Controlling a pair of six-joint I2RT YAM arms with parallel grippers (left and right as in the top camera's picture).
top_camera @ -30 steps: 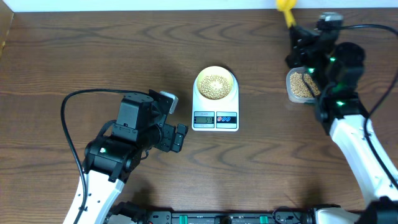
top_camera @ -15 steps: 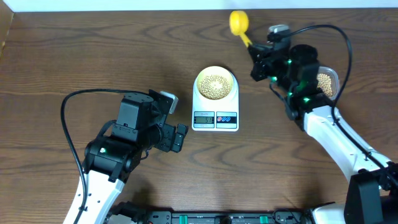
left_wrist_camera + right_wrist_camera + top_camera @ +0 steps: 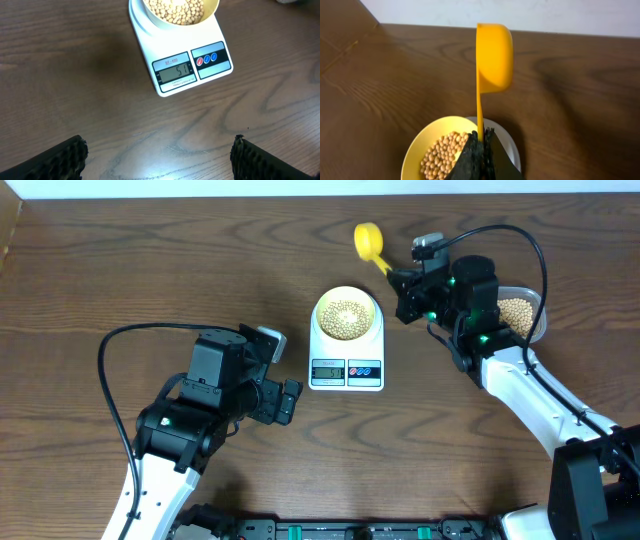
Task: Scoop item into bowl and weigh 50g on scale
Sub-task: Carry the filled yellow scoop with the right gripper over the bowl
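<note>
Weight check: soybeans (image 3: 346,315) in pale-yellow bowl (image 3: 320,316) on kitchen scale (image 3: 346,371), mid-worktop, display seemingly 51. Right gripper (image 3: 481,150) clamped on yellow scoop (image 3: 367,238), toward far edge; left gripper (image 3: 162,160) wide open, empty. Next, probably: set scoop down.

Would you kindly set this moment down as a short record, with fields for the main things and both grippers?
scale: white, display seems to read 51
bowl: yellow, on the scale
beans: piled in the bowl; more in the container
container: clear, right of the scale, partly hidden
scoop: yellow, head beyond the bowl's far side, contents not visible
right gripper: shut on the scoop's handle
left gripper: open, empty, left of the scale
</note>
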